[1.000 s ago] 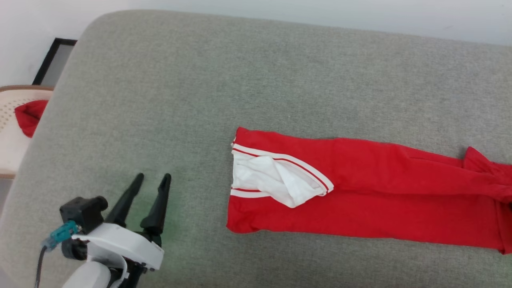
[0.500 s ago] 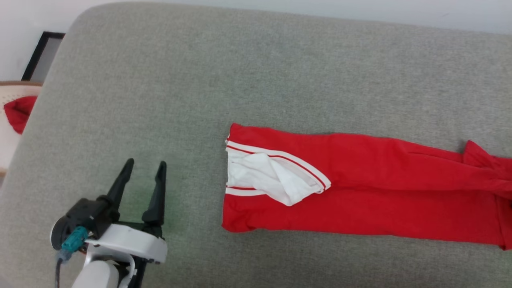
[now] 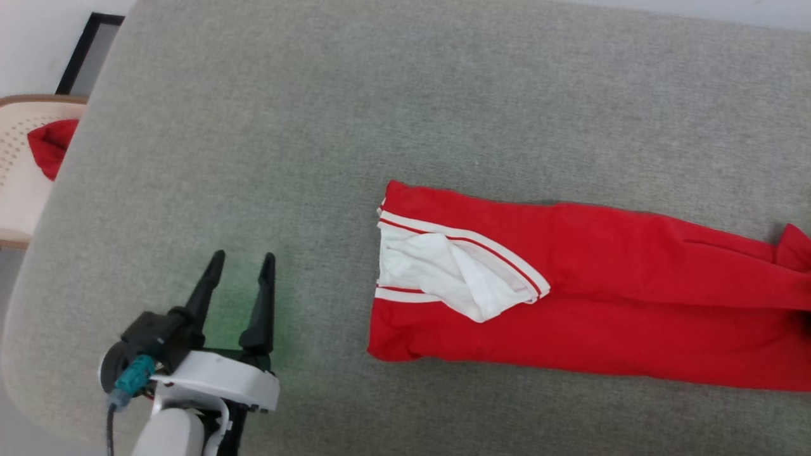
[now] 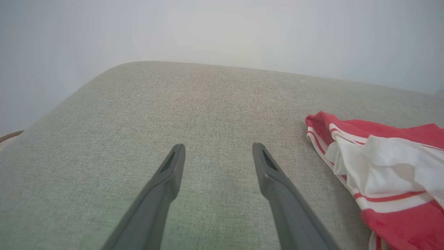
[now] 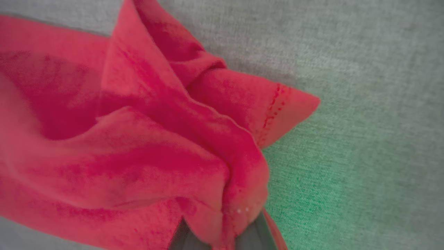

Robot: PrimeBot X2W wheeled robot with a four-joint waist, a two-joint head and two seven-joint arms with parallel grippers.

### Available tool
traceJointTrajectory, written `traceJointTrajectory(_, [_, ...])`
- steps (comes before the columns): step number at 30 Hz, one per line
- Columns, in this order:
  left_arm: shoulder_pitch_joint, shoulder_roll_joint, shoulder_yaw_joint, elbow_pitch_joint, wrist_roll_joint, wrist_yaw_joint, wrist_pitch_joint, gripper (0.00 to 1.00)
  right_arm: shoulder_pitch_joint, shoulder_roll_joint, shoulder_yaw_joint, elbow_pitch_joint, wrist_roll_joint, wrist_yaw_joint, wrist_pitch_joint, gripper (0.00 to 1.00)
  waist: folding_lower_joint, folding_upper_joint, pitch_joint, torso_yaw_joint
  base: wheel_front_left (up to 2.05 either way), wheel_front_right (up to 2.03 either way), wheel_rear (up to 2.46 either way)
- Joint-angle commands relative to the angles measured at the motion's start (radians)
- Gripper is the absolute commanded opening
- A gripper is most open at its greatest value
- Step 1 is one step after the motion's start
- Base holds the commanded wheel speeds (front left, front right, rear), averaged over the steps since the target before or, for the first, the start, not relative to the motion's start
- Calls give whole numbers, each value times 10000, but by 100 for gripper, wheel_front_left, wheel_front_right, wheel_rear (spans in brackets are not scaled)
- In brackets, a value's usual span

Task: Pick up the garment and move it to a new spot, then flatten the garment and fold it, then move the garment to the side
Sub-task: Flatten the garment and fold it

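The garment (image 3: 602,316) is stretched out as a long red band across the right half of the grey cushion (image 3: 317,114). Its left end, the one with the crumpled white sleeve (image 3: 443,275) and striped trim, faces the left gripper (image 3: 244,255). That gripper sits over bare fabric to the left of the shirt, clear of it. Its two dark fingers (image 4: 168,180) are spread wide, with nothing between them and no cloth touched. Now the other end, where the right gripper (image 5: 222,232) is right in the thick of it. A bunched red corner with a stitched hem rises from between its fingers, which stand close together, pinched on a fold of the garment. The cushion beside it is tinted green. Off the cushion's left edge, a pale woven basket (image 3: 16,158) holds a small red cloth (image 3: 51,145).
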Motion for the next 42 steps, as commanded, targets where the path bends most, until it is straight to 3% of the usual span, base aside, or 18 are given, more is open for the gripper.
traceJointTrajectory(1, [12,-59,169,28,158,-70,-10,100,263,386,116,226,41,8,-187,0,0,-1,-36,-120,0,0,0])
traceJointTrajectory(14, [138,195,724,-306,574,-152,-11,100,-211,-166,-1527,651,-173,-1,-1869,0,0,-1,93,-1257,0,0,0])
traceJointTrajectory(24, [-11,304,728,-607,749,-164,-11,100,-586,-1407,-3405,2114,-1213,1,-3256,0,0,-1,320,-1719,0,0,0])
traceJointTrajectory(30, [61,239,739,-523,779,-164,-11,100,-468,-1438,-2205,1700,-837,1,-3261,0,0,-1,83,-1782,0,0,0])
traceJointTrajectory(42, [389,-178,712,-395,657,-165,-11,100,195,-635,1680,-2999,191,2,-2045,0,0,-1,-408,-1436,0,0,0])
